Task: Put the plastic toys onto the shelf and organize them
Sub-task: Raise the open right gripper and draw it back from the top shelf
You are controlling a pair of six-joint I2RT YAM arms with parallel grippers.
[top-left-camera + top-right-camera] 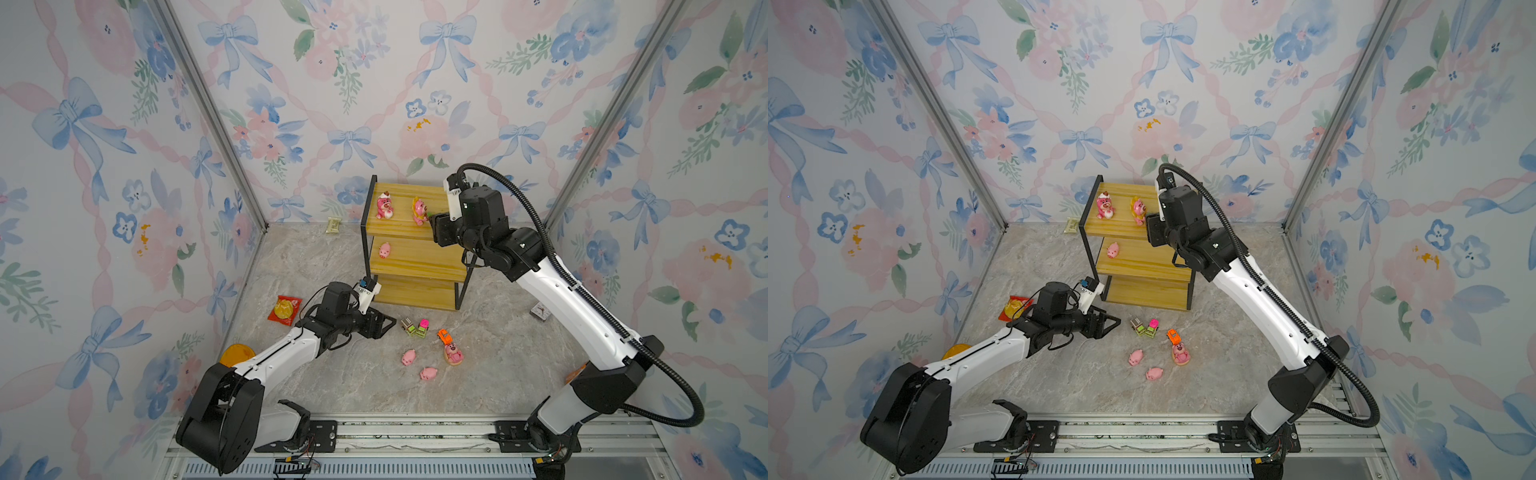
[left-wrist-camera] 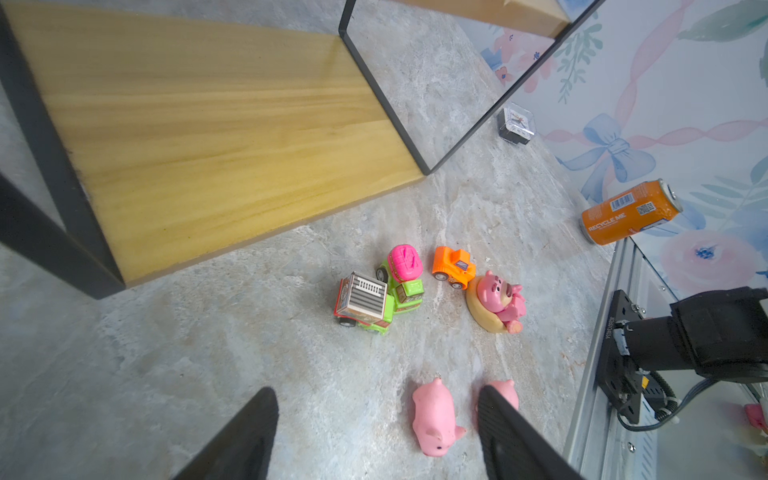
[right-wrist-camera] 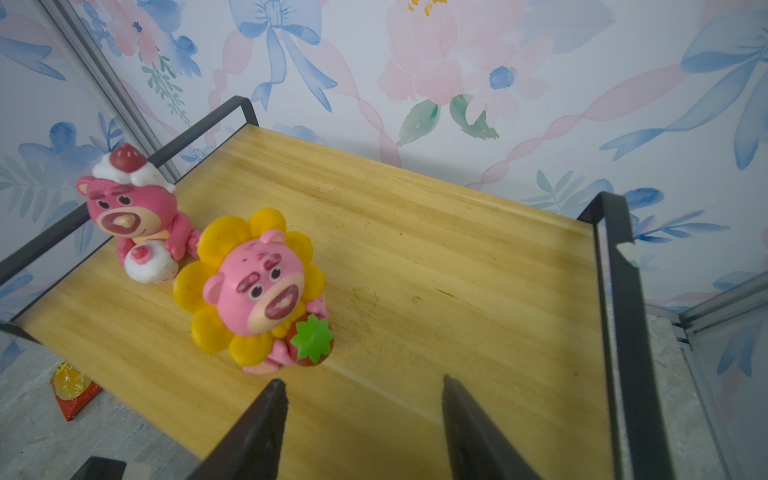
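Fingers of the left hand (image 2: pixel 376 395) stand spread wide and grip nothing. That hand hovers low over the marbled grey surface (image 1: pixel 332 382), at about seven o'clock from the shelf (image 1: pixel 415 257) and short of the loose toys. The right hand (image 3: pixel 363 382) is likewise parted and empty. It is held over the top board, pointing in from three o'clock, with its dark tips just short of the sunflower bear (image 3: pixel 257 291) and not touching it. Bears number three: a cream-capped bear (image 1: pixel 384 206) and the sunflower bear stand upright and close together on the top board, and a doughnut bear (image 1: pixel 453 354) sits on the surface at six o'clock from the shelf. Pigs number three: a first pig (image 1: pixel 384 250) lies on the middle board toward its nine o'clock end, while a second pig (image 1: pixel 409 357) and a third pig (image 1: pixel 428 373) lie on the surface near the doughnut bear. Cars number three, all on the surface: a grey-green car (image 1: pixel 408 325) touching a pink-green car (image 1: pixel 423 328), and an orange car (image 1: pixel 444 336) just beside the doughnut bear at its eleven o'clock. The toys are glossy, rounded moulded plastic. The boards are yellow wood with straight grain, set in a thin black metal frame, and the fingers are black with ribbed inner faces.
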